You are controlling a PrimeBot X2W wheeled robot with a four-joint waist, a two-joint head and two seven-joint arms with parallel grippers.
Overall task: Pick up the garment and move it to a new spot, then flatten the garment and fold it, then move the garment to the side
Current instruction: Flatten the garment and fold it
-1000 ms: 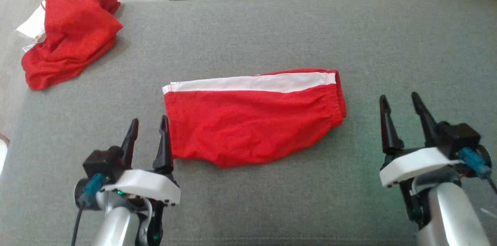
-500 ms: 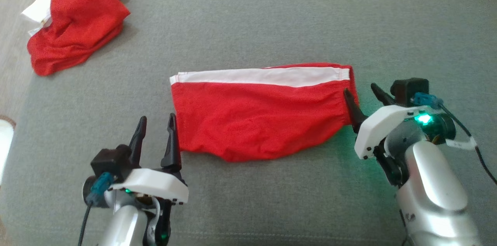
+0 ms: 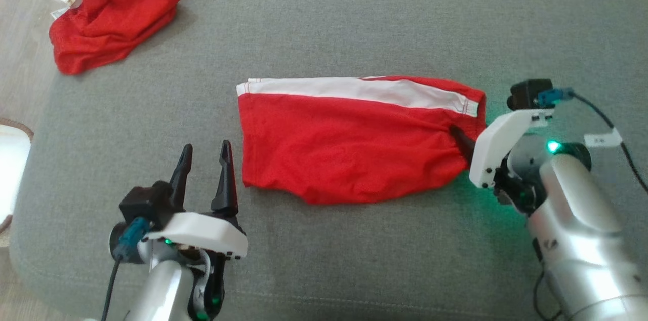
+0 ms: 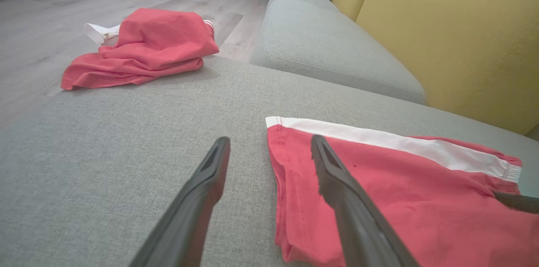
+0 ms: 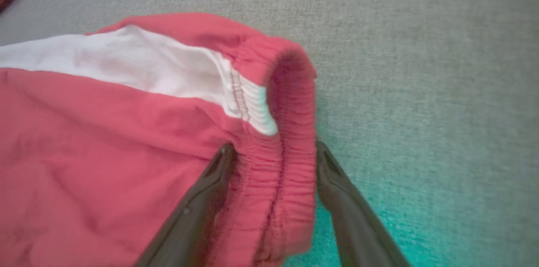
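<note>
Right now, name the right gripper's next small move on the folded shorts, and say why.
Probably close the right gripper: its fingers straddle the elastic waistband of the red shorts, jaws apart, nothing pinched yet. The left gripper hangs open beside the shorts' other end, so the waistband end seems set to be gripped first.

We find the right pincer astride the gathered waistband of the red shorts, prongs apart. One lies on the red cloth, the other on the grey cushion just beside the hem. A white stripe meets the waistband.
</note>
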